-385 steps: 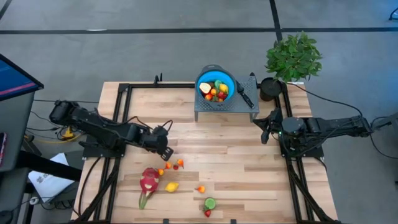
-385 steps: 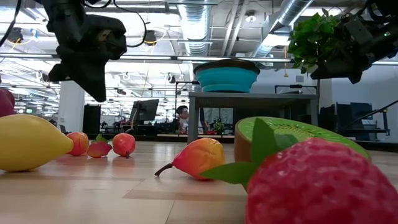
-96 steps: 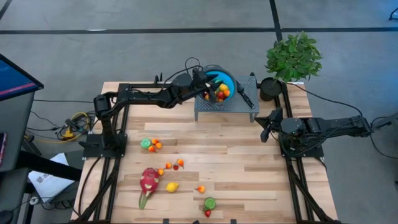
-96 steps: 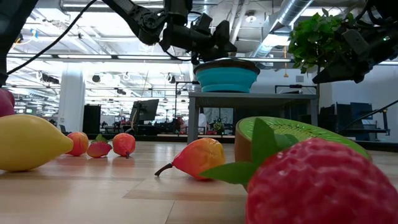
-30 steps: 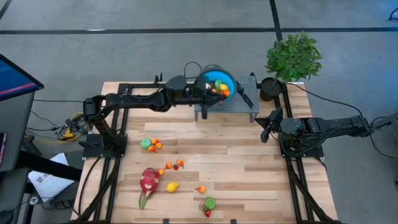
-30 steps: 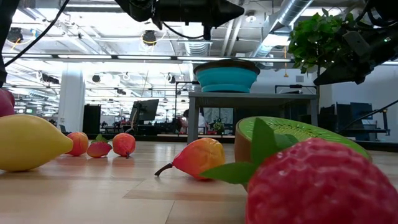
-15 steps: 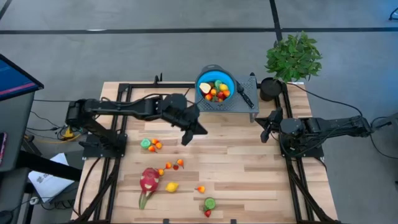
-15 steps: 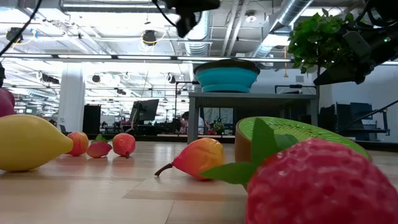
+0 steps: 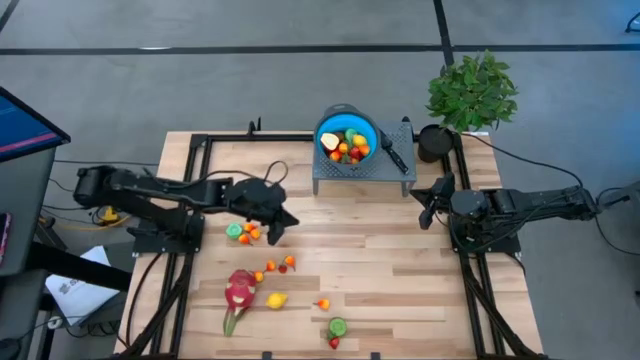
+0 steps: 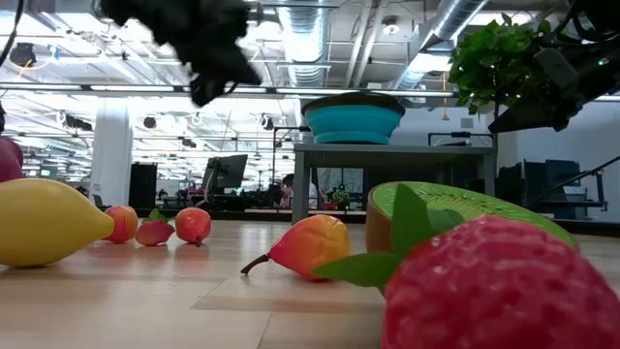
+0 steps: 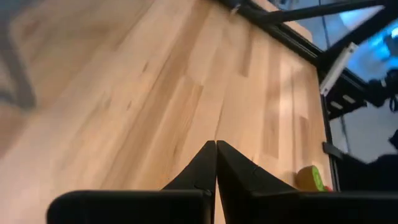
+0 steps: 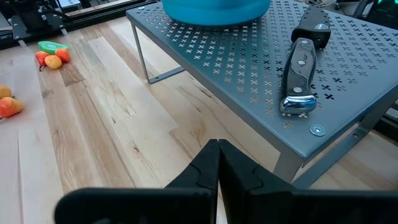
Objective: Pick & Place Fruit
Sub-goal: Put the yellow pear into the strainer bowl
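Note:
A blue bowl [image 9: 347,138] holding several small fruits stands on a grey perforated stand [image 9: 363,172] at the table's far edge. Loose fruits lie on the wood: a green and orange cluster [image 9: 240,233], a pink dragon fruit [image 9: 238,291], a lemon [image 9: 276,300], small orange ones [image 9: 288,263] and a kiwi half [image 9: 338,326]. My left gripper [image 9: 274,232] hangs shut and empty just right of the cluster, above the table; its fingers [image 11: 216,149] show closed in the left wrist view. My right gripper [image 12: 217,145] waits shut at the right, near the stand.
A black-handled knife [image 12: 300,68] lies on the stand beside the bowl. A potted plant [image 9: 470,90] stands at the far right corner. Black frame rails [image 9: 190,200] run along both sides. Bare wood lies between the stand and the loose fruits.
My left gripper has risen and moved a little toward the table's far side, turning as it went. It now hangs beside the green and orange cluster, still shut. The cluster is new on the table; no other loose fruit has moved.

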Motion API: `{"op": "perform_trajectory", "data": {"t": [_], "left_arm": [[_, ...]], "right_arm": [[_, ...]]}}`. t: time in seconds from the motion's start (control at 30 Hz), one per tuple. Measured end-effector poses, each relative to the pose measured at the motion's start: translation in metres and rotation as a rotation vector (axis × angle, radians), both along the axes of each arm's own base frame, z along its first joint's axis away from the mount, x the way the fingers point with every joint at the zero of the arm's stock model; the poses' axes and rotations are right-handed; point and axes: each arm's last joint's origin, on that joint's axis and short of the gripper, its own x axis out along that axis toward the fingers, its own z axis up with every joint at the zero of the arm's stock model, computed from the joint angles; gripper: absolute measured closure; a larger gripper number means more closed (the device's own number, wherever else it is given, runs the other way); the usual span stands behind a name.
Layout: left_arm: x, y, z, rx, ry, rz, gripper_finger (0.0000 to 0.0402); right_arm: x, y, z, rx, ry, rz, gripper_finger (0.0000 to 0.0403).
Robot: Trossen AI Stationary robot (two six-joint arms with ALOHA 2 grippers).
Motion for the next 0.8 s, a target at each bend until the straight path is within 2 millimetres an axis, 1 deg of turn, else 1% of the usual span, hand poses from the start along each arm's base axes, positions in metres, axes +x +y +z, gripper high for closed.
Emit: {"op": "perform_trajectory", "data": {"t": [0.2,0.33,0.4,0.47,0.57,0.7,0.8], "left_arm": [[-0.039,0.001,-0.036,-0.186,0.079,0.161,0.0398],[-0.057,0.002,-0.051,-0.273,0.105,0.269,0.0399],[-0.062,0.002,-0.056,-0.305,0.110,0.298,0.0399],[-0.065,0.002,-0.056,-0.330,0.106,0.318,0.0399],[-0.063,0.002,-0.053,-0.339,0.066,0.317,0.0399],[-0.057,0.002,-0.044,-0.354,-0.044,0.308,0.0399],[-0.055,0.003,-0.039,-0.368,-0.105,0.336,0.0399]], "right_arm": [[0.000,0.000,0.000,0.000,0.000,0.000,0.0403],[0.000,0.000,0.000,0.000,-0.001,0.000,0.0403],[0.000,0.000,0.000,0.000,0.000,0.000,0.0403],[0.000,0.000,0.000,0.000,0.000,0.000,0.0403],[0.000,0.000,0.000,0.000,0.000,0.000,0.0403],[0.000,0.000,0.000,0.000,0.000,0.000,0.0403],[0.000,0.000,0.000,0.000,0.000,0.000,0.0403]]}}
